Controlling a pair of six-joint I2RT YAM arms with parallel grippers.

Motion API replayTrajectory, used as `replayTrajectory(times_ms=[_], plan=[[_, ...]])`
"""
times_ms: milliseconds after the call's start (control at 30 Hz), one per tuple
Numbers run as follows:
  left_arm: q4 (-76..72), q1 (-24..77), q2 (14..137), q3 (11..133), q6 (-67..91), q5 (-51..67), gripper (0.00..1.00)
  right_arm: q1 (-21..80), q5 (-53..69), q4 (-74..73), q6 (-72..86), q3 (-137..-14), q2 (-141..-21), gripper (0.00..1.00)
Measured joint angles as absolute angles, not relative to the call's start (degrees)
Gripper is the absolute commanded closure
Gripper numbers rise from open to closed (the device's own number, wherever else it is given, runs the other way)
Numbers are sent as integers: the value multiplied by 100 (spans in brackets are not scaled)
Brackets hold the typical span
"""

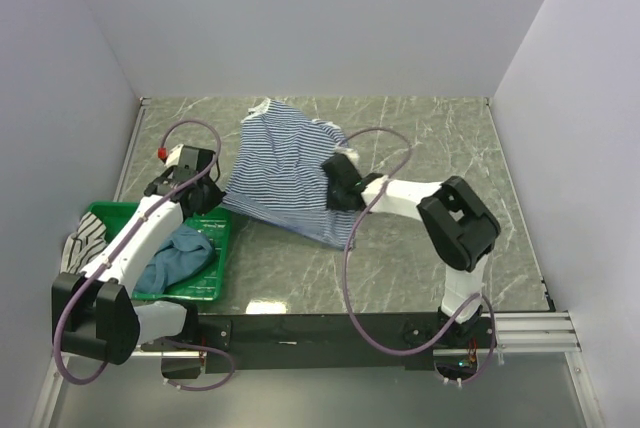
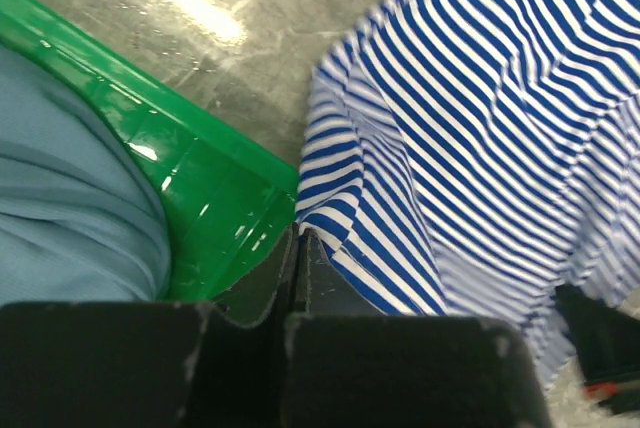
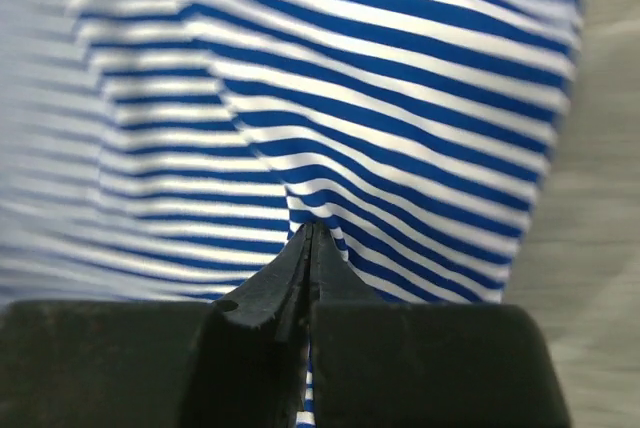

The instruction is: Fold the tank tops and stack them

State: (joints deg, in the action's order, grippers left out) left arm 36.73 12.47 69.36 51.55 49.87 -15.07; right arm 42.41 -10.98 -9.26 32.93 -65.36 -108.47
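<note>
The navy-and-white striped tank top point(image 1: 285, 168) lies spread on the table, held at two edges. My left gripper point(image 1: 207, 191) is shut on its left edge, seen in the left wrist view point(image 2: 300, 238) pinching the striped cloth point(image 2: 470, 118). My right gripper point(image 1: 335, 183) is shut on its right part; the right wrist view shows the closed tips point(image 3: 310, 231) with striped cloth point(image 3: 350, 88) between them. The teal-blue tank top point(image 1: 178, 258) lies in the green basket point(image 1: 215, 238). The black-and-white striped tank top point(image 1: 83, 240) hangs over the basket's left end.
The green basket point(image 2: 215, 193) sits at the near left of the marble table point(image 1: 420, 128), right beside my left gripper. White walls enclose the table on three sides. A black rail point(image 1: 330, 328) runs along the near edge.
</note>
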Motion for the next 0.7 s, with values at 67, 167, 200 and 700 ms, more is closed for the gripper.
replayTrajectory(times_ms=[67,167,200,700], plan=[[3629,1245,6963,5155,4958,-1426,99,3846,-1103,-871,3315,-6331,-10700,100],[3542,1247,6987,5155,4910,-1297,99,3367,-1107,-808,3321,-6071,-10492,100],[3511,1245,6987,5155,4890,-1282,100,3223,-1116,-805,3319,-5981,-10422,100],[3288,1229,7048,5113,4759,-1079,99,2976,-803,-738,3385,-4799,-8962,71]])
